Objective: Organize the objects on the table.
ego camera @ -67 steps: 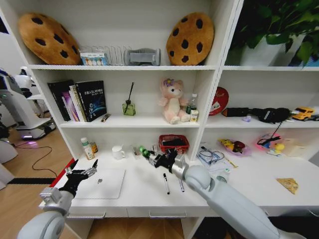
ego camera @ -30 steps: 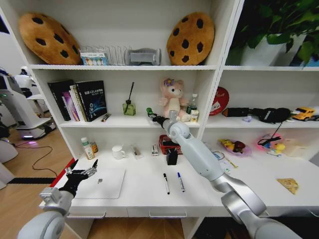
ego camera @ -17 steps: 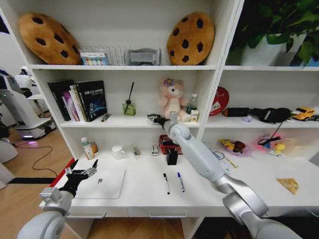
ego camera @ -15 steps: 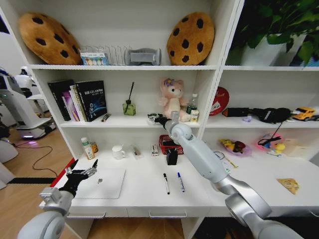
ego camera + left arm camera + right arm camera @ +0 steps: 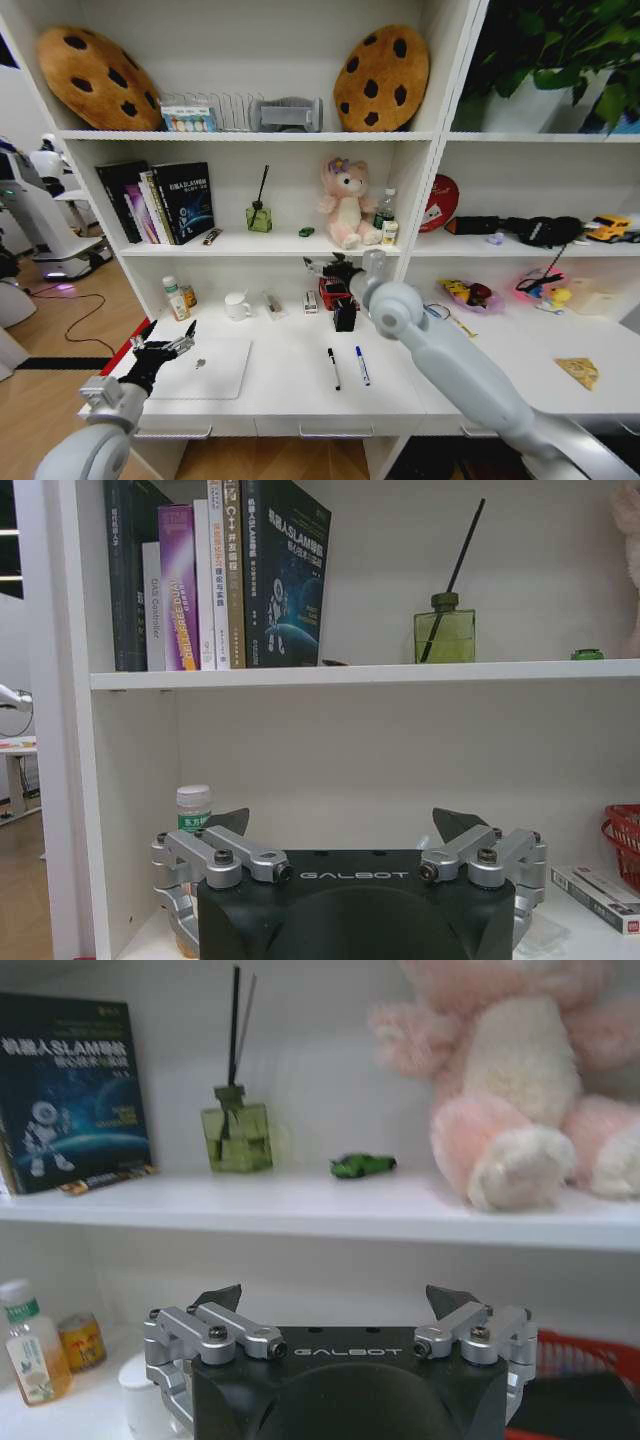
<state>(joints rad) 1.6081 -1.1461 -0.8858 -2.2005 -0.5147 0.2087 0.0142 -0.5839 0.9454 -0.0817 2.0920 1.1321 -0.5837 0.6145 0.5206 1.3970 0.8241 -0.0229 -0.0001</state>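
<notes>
The tiny green toy car (image 5: 306, 231) (image 5: 363, 1165) stands alone on the middle shelf, between the reed diffuser and the pink teddy bear. My right gripper (image 5: 318, 266) (image 5: 333, 1300) hangs open and empty just below and in front of that shelf. On the white table (image 5: 290, 385) lie the silver laptop (image 5: 205, 368), two pens (image 5: 333, 368) (image 5: 362, 365) and, far right, the flat yellow wedge (image 5: 580, 372). My left gripper (image 5: 165, 348) (image 5: 345, 823) is open at the laptop's left edge, holding nothing.
A red basket (image 5: 340, 290) and a black holder (image 5: 345, 315) sit at the table's back, under my right arm. A white mug (image 5: 237, 305) and a bottle (image 5: 176, 298) stand back left. The green diffuser (image 5: 259, 215) and books (image 5: 170, 203) share the car's shelf.
My right gripper carried the green car up to the middle shelf, let it go there, and has drawn back down and away, open. The left arm has not moved.
</notes>
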